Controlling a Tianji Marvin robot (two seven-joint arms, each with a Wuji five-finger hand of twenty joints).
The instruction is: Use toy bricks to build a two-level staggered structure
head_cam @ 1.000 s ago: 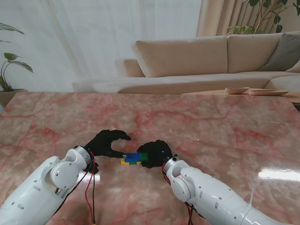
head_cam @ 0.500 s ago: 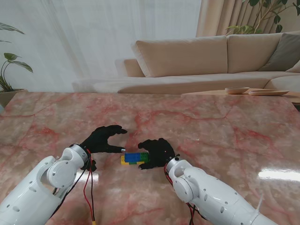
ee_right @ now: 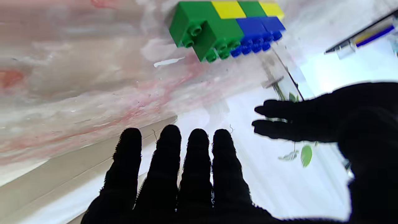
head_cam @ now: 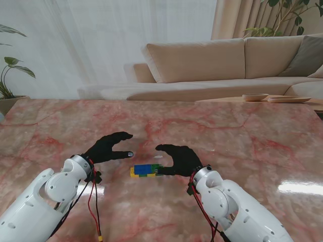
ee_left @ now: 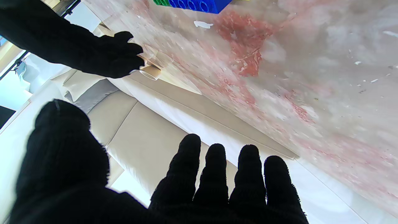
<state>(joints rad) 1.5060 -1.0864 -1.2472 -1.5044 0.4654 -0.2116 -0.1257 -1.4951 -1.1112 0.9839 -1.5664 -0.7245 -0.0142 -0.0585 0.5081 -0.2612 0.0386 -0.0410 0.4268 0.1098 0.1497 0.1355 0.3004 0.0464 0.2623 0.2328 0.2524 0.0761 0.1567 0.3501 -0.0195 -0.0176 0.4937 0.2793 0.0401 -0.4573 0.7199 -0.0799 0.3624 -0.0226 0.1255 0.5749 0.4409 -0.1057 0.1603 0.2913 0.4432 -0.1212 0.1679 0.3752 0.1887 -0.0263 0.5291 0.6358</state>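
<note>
A: Brick stack point(head_cam: 145, 170) sits on the marble worktop point(head_cam: 242, 136), between our two hands. Lower course alternates green and yellow; upper course is blue with a green brick at our right end, set off sideways so the joints don't line up. In the right wrist view the lower green end juts past the upper brick with two studs bare. We judge that offset to be the stagger the task asks for.

B: Left hand point(head_cam: 107, 147)?

A: Fingers spread, thumb apart, nothing in it. It hovers just left of the stack, not touching. Right hand point(head_cam: 179, 158) is likewise splayed and empty, just right of the stack; whether its thumb tip grazes the green end we cannot tell from the stand view.

B: Why flank it like that?

A: Our guess: both hands were bracing the ends while the top course seated, and open palms on either side leave the stack free to stand on its own.

B: Against a second ago?

A: Then the right hand was closed over the right end of the bricks and the left fingertips were at the left end. Both have since lifted, and the right has opened. The stack has not shifted.
</note>
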